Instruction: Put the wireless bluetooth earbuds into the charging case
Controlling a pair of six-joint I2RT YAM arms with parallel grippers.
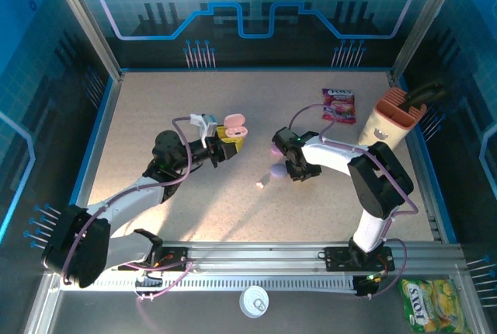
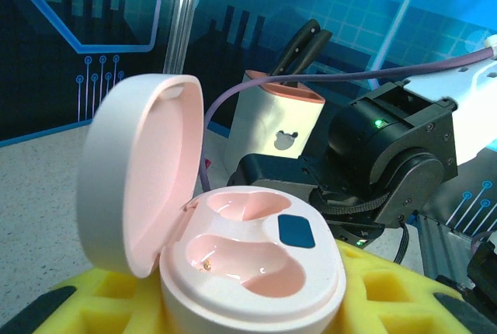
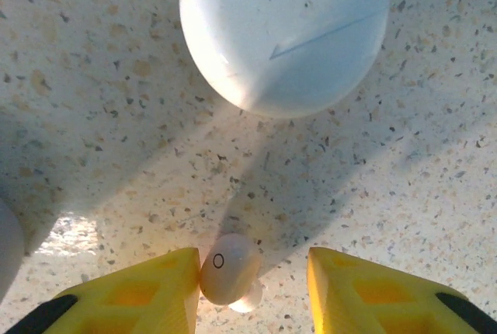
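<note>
My right claw (image 3: 252, 281) hangs low over the table (image 3: 116, 116), jaws spread. A pale earbud (image 3: 229, 268) lies between them, touching one jaw and apart from the other. My left claw (image 1: 225, 146) pinches the pink charging case (image 2: 256, 256), its lid standing open.

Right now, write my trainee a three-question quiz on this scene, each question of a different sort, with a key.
1. True or false: the pink case held in the left hand has its lid shut.
2. Pick one. The small earbud on the table lies: A, between the fingers of the right hand; B, inside the pink case; C, on a snack packet.
3. Fill the gap: the two wells of the pink case are both ____.
Key: 1 false; 2 A; 3 empty.
</note>
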